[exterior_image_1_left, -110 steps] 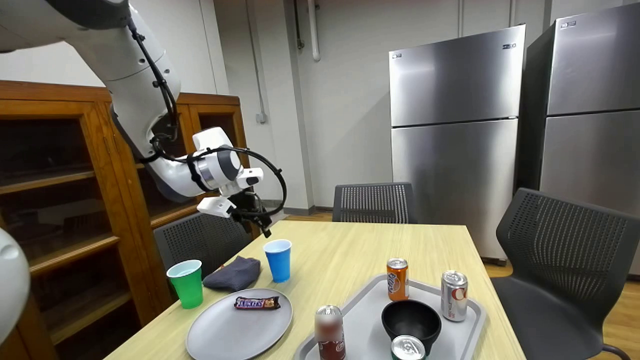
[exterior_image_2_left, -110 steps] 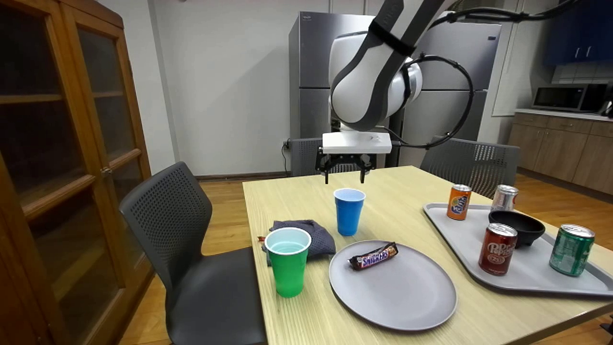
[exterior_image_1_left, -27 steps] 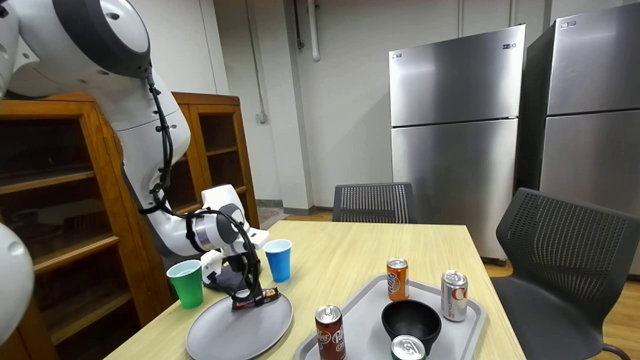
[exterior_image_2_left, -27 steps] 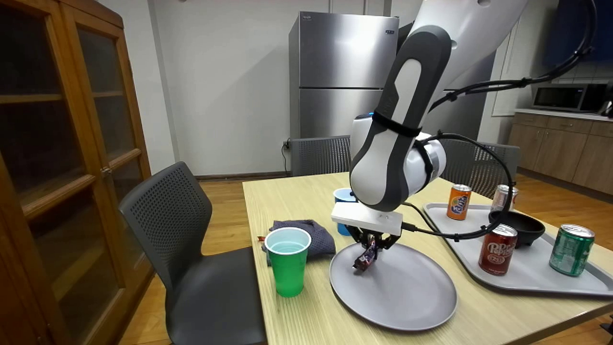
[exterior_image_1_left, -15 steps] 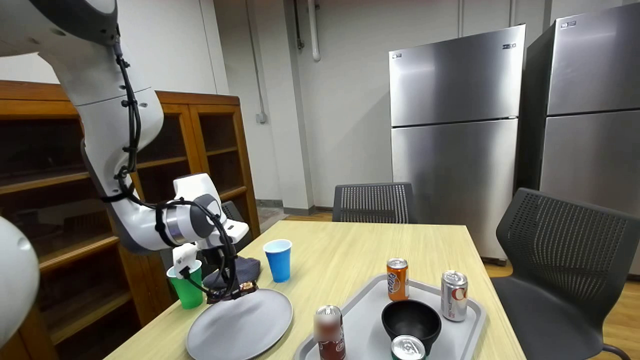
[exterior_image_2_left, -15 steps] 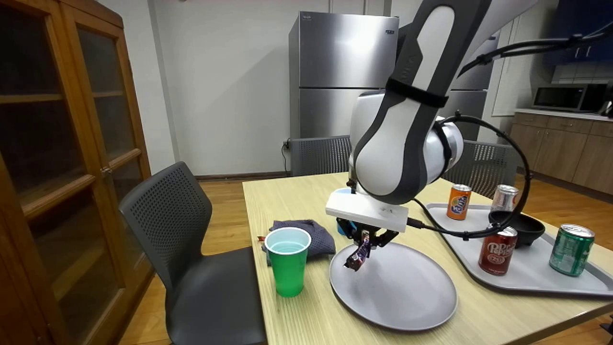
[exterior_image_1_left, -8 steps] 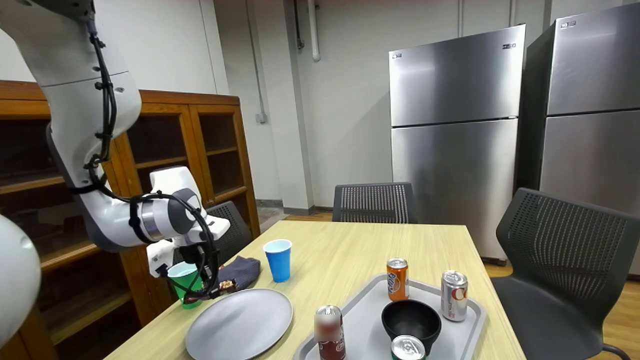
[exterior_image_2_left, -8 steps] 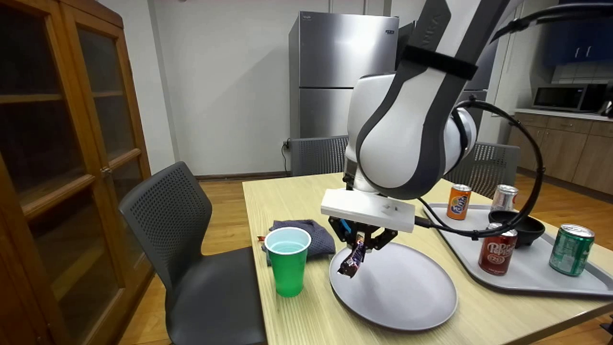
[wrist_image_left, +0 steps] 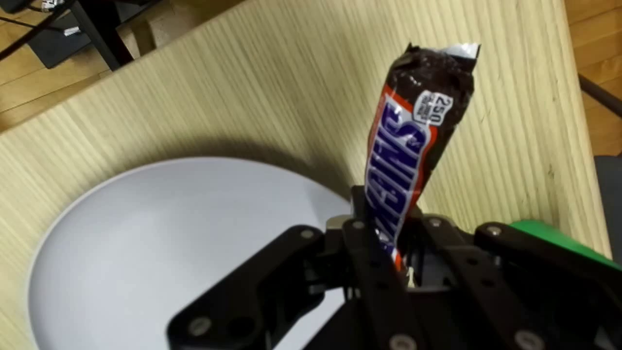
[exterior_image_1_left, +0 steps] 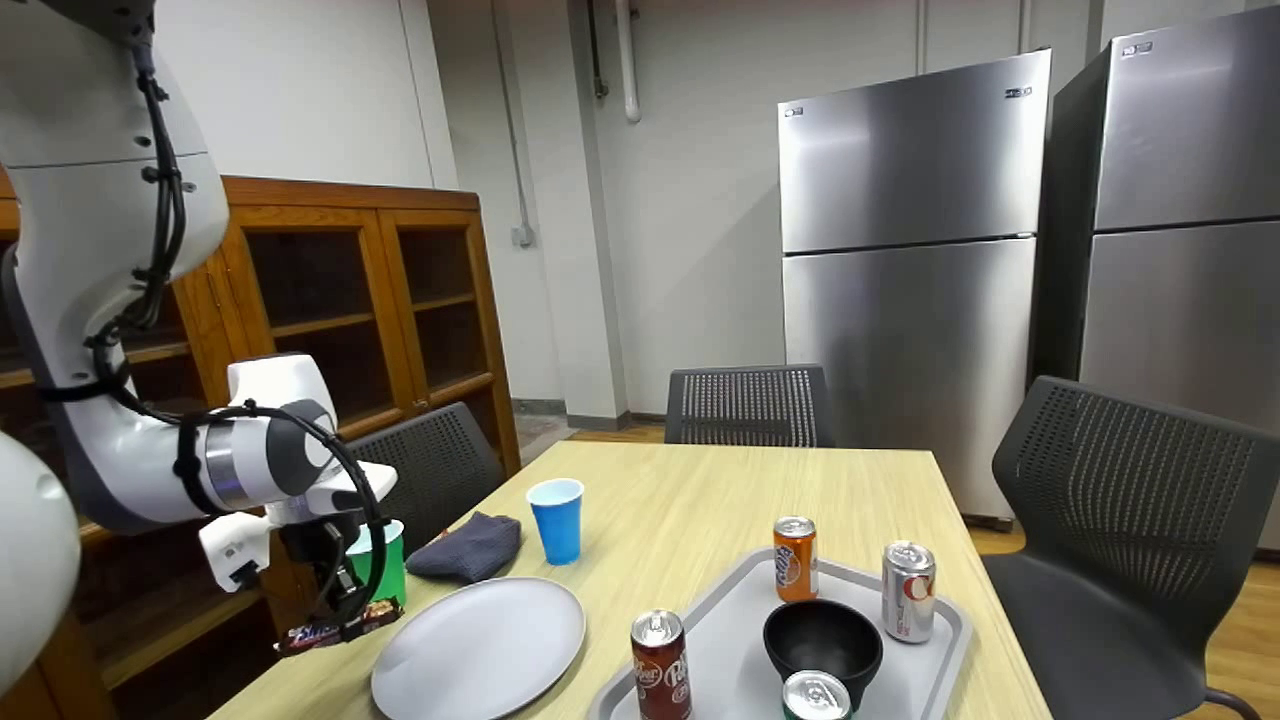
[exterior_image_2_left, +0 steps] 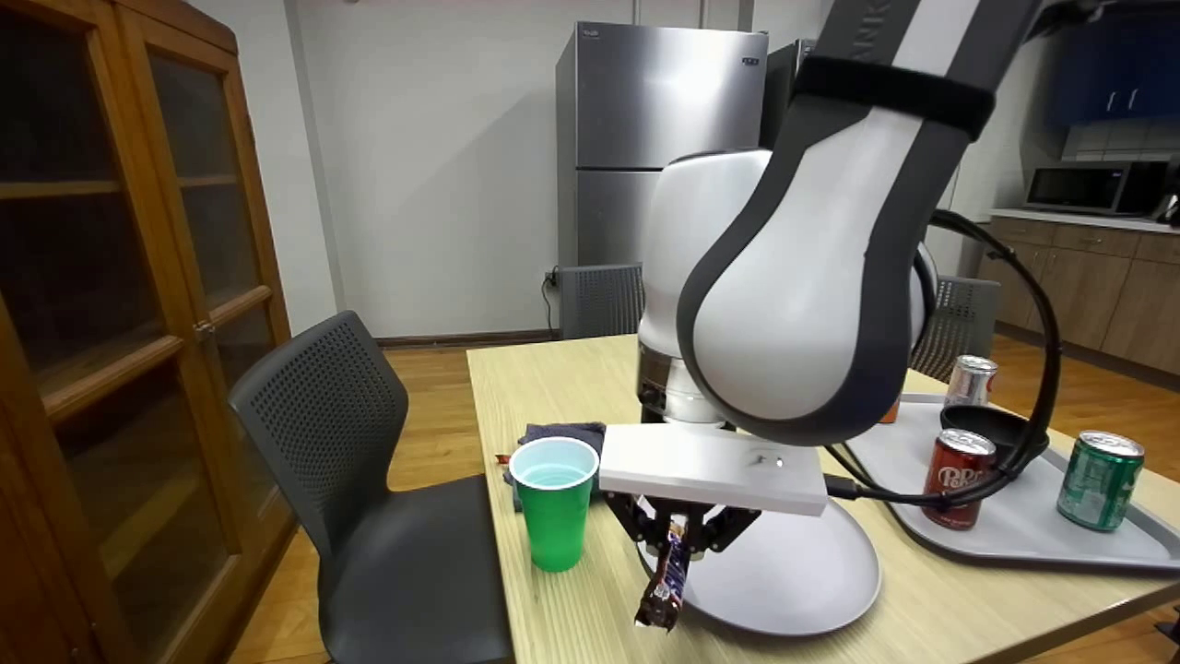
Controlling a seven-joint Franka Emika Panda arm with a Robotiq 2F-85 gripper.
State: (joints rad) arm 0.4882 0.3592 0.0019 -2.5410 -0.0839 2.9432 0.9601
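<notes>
My gripper [wrist_image_left: 388, 209] is shut near the middle of a Snickers bar [wrist_image_left: 406, 141], whose brown wrapper points out beyond the fingers in the wrist view. The bar hangs tilted above the wooden table, beside the rim of the round grey plate [wrist_image_left: 170, 233]. In an exterior view the bar [exterior_image_1_left: 325, 637] is left of the plate [exterior_image_1_left: 480, 645] and in front of a green cup [exterior_image_1_left: 391, 575]. In an exterior view the gripper [exterior_image_2_left: 673, 539] stands just right of the green cup [exterior_image_2_left: 557, 530], the bar [exterior_image_2_left: 664, 590] overlapping the plate's left edge.
A dark cloth [exterior_image_1_left: 468, 548] and a blue cup [exterior_image_1_left: 557, 525] stand behind the plate. A grey tray [exterior_image_1_left: 955, 640] carries several cans and a black bowl [exterior_image_1_left: 822, 640]. Chairs surround the table, one dark chair [exterior_image_2_left: 323, 443] close to its left edge. A wooden cabinet [exterior_image_1_left: 330, 270] is behind the arm.
The gripper came down open, shut on the bar lying on the plate and lifted it. During the last second it carried the bar off the plate, leftward in both exterior views, past the green cup's front.
</notes>
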